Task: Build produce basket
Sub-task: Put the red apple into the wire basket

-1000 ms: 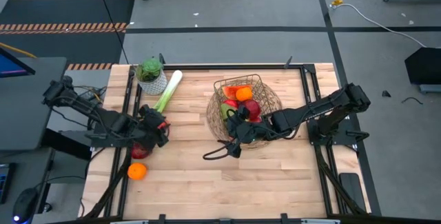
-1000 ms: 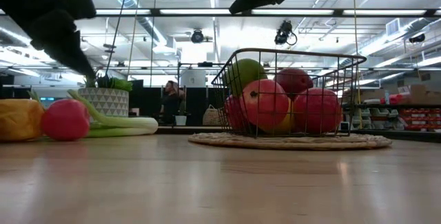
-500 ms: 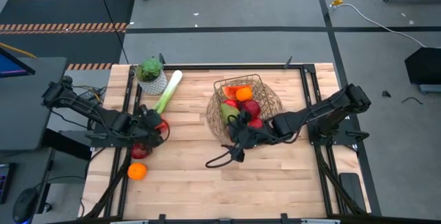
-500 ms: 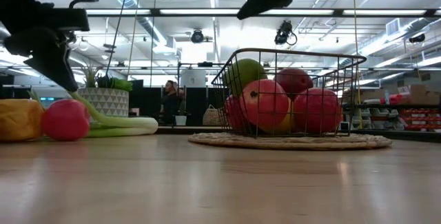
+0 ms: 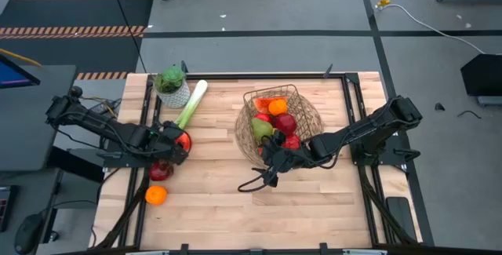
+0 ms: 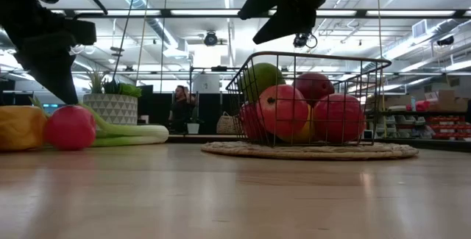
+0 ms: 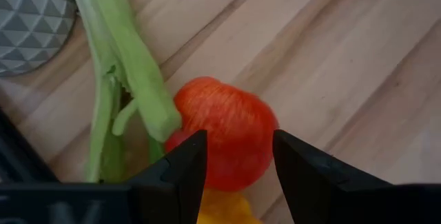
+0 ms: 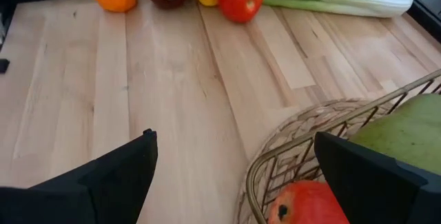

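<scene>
Hovering over a red apple (image 7: pixel 224 141) well to the left of the basket (image 5: pixel 278 123), the left claw (image 7: pixel 234 165) has its two dark fingers spread apart, one on each side of the fruit without closing on it. In the left wrist view the apple's lower left edge is hidden behind one of those fingers, a yellow piece (image 7: pixel 220 210) beneath it is mostly cut off, and the green stalk of the leek (image 7: pixel 120 65) runs just beside the apple. From above, the left arm covers most of this cluster; only a sliver of red shows at the claw (image 5: pixel 179 143), with a darker red fruit (image 5: pixel 159 172) and an orange (image 5: pixel 156 195) nearer the counter's (image 5: pixel 212 200) front edge.

The right claw (image 5: pixel 271 161) hangs over the front-left rim of the basket, fingers wide apart and empty in its wrist view. That view crops the basket to a curve of wire, with a green pear (image 8: pixel 406 131) and a red apple (image 8: pixel 306 207) partly seen inside.

The basket is a tan open wire bowl on a woven base, right of the counter's centre, holding red apples (image 6: pixel 283 110), a green fruit (image 6: pixel 261 77) and an orange (image 5: pixel 278 107). The leek's white end (image 5: pixel 198 90) lies left of the basket, beside a potted plant (image 5: pixel 172 82).
</scene>
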Controlling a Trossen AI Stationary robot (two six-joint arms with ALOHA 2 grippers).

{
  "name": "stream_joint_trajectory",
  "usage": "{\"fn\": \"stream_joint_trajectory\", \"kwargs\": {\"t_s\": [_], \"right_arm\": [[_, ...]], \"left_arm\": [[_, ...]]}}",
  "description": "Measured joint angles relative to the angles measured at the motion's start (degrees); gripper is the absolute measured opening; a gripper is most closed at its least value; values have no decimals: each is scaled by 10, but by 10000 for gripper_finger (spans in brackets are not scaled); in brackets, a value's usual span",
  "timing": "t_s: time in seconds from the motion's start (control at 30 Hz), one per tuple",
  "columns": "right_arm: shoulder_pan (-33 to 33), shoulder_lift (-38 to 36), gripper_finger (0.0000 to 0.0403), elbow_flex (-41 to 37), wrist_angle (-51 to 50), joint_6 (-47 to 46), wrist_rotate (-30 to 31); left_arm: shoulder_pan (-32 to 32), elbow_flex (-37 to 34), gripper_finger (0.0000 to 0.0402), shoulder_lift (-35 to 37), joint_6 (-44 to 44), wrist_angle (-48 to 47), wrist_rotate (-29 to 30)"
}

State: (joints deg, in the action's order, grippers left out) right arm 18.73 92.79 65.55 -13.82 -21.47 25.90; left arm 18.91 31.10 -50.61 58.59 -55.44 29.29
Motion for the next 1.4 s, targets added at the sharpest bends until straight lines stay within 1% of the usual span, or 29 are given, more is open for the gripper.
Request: {"fn": "stream_joint_trajectory", "kwargs": {"t_s": [0.17,0.23,0.37,0.47,0.67,0.8,0.9,1.23,1.33,1.4], "right_arm": [[2,0,394,-4,10,-13,-1],[2,0,394,-5,11,-15,-3],[3,0,394,-5,14,-15,-5],[2,0,394,-5,14,-15,-5],[6,0,394,-5,14,-15,-5],[10,0,394,-5,14,-15,-5],[10,0,394,-5,13,-15,-5],[10,0,394,-5,13,-15,-5],[10,0,394,-5,13,-15,-5],[10,0,394,-5,13,-15,-5]], "left_arm": [[-20,-45,172,2,21,56,-9],[-26,-56,172,2,23,62,-7],[-28,-53,172,1,19,60,3],[-30,-46,172,1,6,62,-7],[-24,-45,175,1,10,62,-22],[-19,-48,186,0,12,70,11],[-19,-49,189,-1,27,94,39],[-19,-49,179,-1,8,108,45],[-19,-49,181,-1,2,112,46],[-19,-49,188,-1,-21,114,40]]}}
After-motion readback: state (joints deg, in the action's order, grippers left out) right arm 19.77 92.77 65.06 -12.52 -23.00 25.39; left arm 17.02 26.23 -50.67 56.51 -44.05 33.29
